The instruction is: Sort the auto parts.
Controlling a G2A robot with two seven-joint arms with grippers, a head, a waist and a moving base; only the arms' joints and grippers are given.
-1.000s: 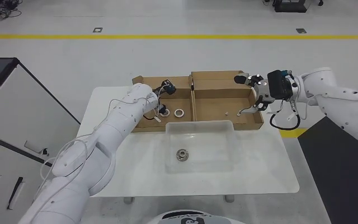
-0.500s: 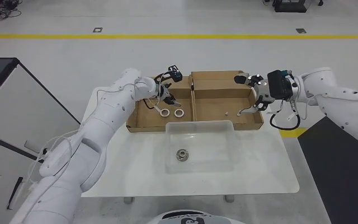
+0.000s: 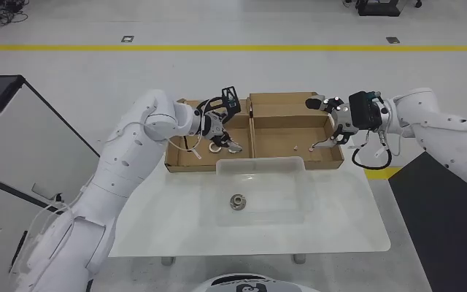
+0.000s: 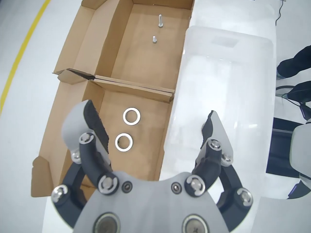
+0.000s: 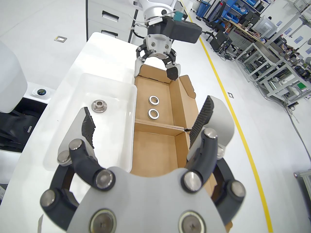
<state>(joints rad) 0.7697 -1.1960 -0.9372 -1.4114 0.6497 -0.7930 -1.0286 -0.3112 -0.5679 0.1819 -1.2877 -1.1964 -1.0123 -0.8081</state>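
Your left arm has swung outward over the last second. Its elbow now sits farther from the left cardboard box (image 3: 179, 155), and the left gripper (image 3: 232, 120) has turned to hang over that box's inner end. Its jaws are spread wide and hold nothing. In the left wrist view one fingertip is over the box floor and the other over the clear tub (image 3: 260, 162).

The two metal rings (image 4: 131, 116) (image 4: 124, 142) lie flat, close together but not touching, on the left box's floor. They are where they were a second ago.

In front of both boxes, on the white table (image 3: 146, 219), the clear tub holds one flanged hub (image 3: 237, 201), which has not moved.

In the right cardboard box (image 3: 281, 135) you have two bolts (image 4: 160, 20) (image 4: 154, 39) lying apart from each other.

Your right gripper (image 3: 317, 124) has not shifted. It hangs at the right box's outer end with its jaws wide apart and nothing between them.
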